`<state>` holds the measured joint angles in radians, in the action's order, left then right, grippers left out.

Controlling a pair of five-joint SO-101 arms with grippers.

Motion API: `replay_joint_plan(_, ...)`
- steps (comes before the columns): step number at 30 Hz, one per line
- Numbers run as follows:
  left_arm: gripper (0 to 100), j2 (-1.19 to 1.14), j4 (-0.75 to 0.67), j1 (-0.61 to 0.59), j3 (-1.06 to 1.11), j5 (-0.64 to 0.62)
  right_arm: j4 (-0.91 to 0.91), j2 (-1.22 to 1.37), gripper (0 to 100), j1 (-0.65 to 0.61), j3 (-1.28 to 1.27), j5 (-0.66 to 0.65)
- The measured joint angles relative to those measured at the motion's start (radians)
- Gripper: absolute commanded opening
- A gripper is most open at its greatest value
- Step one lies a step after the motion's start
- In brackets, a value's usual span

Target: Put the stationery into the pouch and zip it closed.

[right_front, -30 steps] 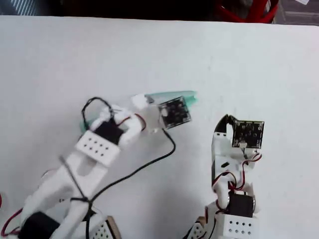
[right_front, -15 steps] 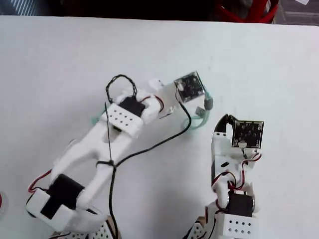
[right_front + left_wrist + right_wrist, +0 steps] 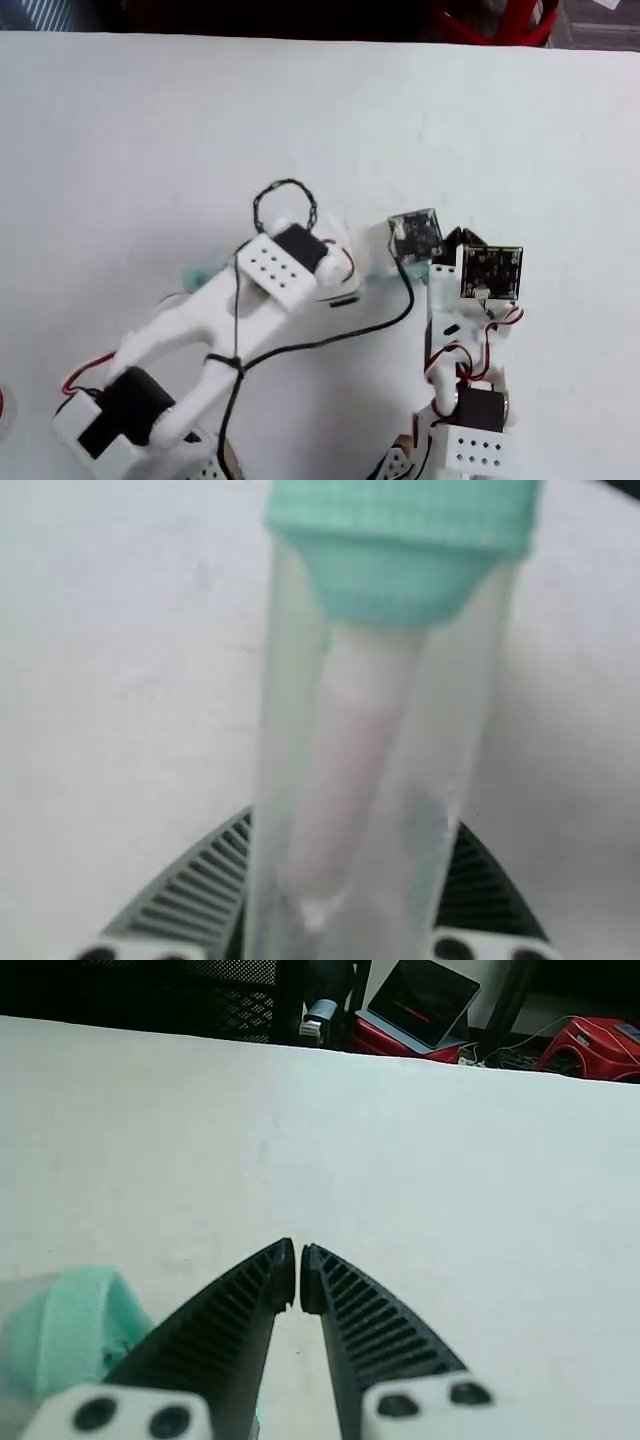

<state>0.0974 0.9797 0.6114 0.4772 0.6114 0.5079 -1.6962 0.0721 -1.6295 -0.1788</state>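
A clear pouch [image 3: 370, 730] with a teal end [image 3: 400, 540] runs lengthwise between the dark fingers of my left gripper [image 3: 350, 830], which is shut on it. A pale, stick-like item shows faintly inside it. In the high view the left arm lies over most of the pouch; a teal bit [image 3: 200, 270] pokes out beside the arm. My right gripper [image 3: 297, 1252] is shut with nothing in it, and the pouch's teal end [image 3: 60, 1325] lies close beside it. From above, the right gripper [image 3: 455, 240] sits right next to the left arm's wrist camera [image 3: 415, 237].
The white table [image 3: 450, 120] stretches away beyond both arms. A black cable [image 3: 330, 340] loops off the left arm. Past the far edge are red bins [image 3: 590, 1040] and a laptop [image 3: 420, 1000].
The left arm has swung the pouch right and toward the table's front, bringing it beside the right gripper. The right arm has hardly moved.
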Motion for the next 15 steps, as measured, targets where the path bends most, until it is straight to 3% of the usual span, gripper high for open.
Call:
replay_joint_plan(5,22,0.017,-0.034,-0.044,0.017,0.044,0.000,0.000,2.1,0.000,0.000,0.000)
replay_joint_plan(11,22,0.012,0.238,0.008,-0.103,0.040,0.000,0.000,2.1,0.000,0.000,0.000)
replay_joint_plan(15,21,0.012,0.285,0.048,-0.190,0.035,0.000,0.000,2.1,0.031,0.000,0.000)
